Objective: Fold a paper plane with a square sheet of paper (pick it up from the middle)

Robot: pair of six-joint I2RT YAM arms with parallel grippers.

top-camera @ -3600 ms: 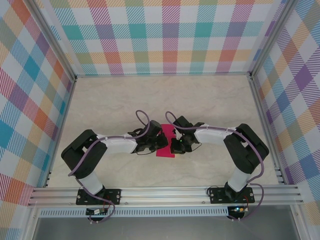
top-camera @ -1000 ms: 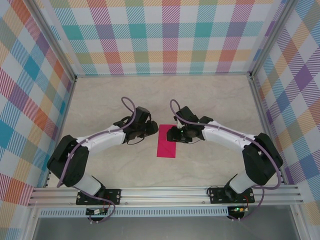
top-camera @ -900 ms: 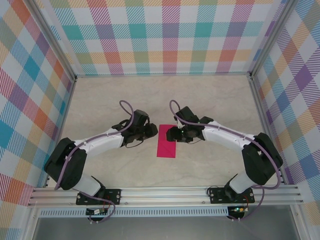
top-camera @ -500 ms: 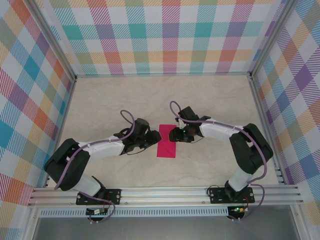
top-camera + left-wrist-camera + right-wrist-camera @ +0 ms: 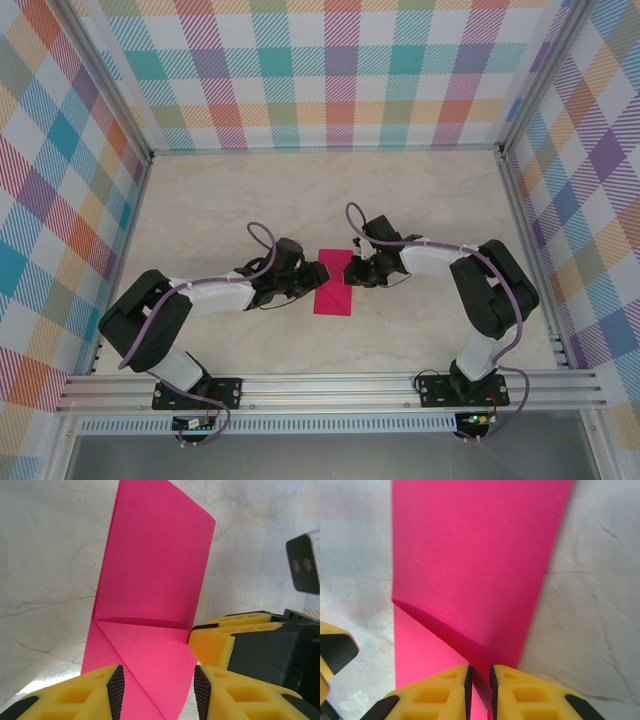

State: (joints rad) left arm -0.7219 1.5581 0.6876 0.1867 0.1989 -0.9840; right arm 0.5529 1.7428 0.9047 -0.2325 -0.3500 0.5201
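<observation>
The square sheet of paper (image 5: 333, 292) lies mid-table, magenta-pink, folded into a narrow strip with one corner turned down into a triangular flap (image 5: 150, 655). My left gripper (image 5: 317, 272) stands open at its left edge, and the flap end lies between the fingers (image 5: 159, 686). My right gripper (image 5: 353, 271) is at the paper's right edge. In its wrist view the jaws (image 5: 479, 677) are drawn nearly together with the raised flap edge of the paper (image 5: 470, 555) in the slim gap. A right gripper finger (image 5: 212, 647) touches the crease end.
The pale marble-look table (image 5: 230, 200) is bounded by checked walls, and an aluminium rail (image 5: 330, 385) runs along the near edge. Both arms reach inward from their bases and meet at the paper.
Both grippers have drawn slightly apart to the paper's side edges. The right jaws are now closing onto the flap edge. The left jaws opened partway.
</observation>
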